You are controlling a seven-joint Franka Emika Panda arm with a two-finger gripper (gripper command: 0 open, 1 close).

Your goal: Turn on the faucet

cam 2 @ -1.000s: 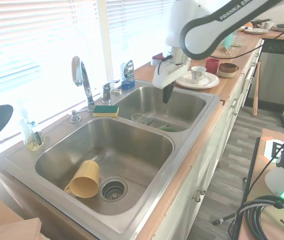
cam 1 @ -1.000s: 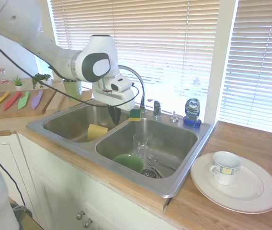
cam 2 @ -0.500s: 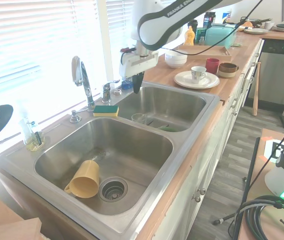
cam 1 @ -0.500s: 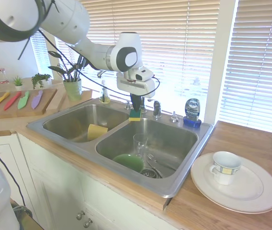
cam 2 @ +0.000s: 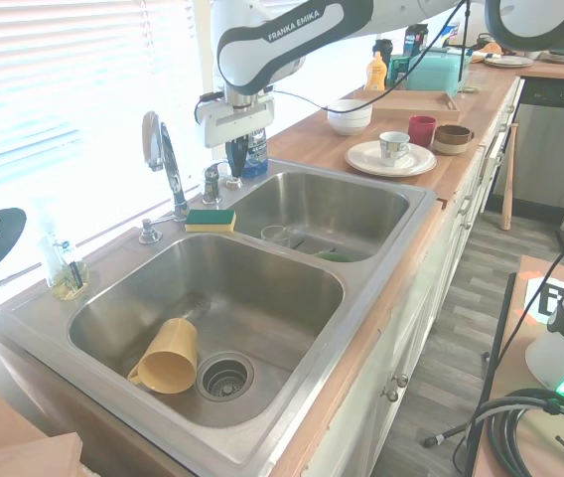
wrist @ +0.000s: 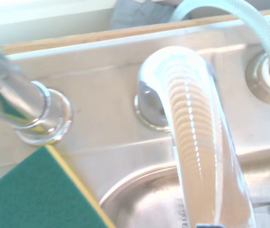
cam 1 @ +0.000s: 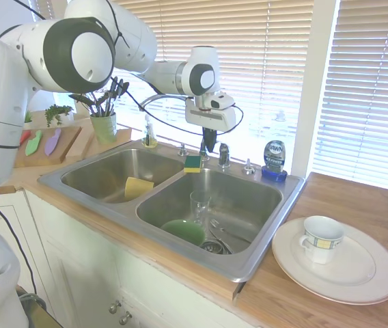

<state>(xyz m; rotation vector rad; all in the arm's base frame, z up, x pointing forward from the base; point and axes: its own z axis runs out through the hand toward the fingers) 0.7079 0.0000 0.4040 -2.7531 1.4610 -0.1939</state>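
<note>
Gripper (cam 1: 209, 145) hovers just above faucet (cam 1: 223, 154) lever handle; finger state unclear. Green sponge (cam 1: 192, 163) beside faucet base.

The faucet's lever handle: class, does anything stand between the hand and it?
Nothing visible does. The hand hangs just above the faucet's lever handle, with the sponge off to one side and the soap bottle to the other.

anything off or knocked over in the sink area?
Only the yellow cup, lying on its side by the drain in one sink basin. No spill or damage shows; the sponge lies flat on the ledge by the faucet.
</note>
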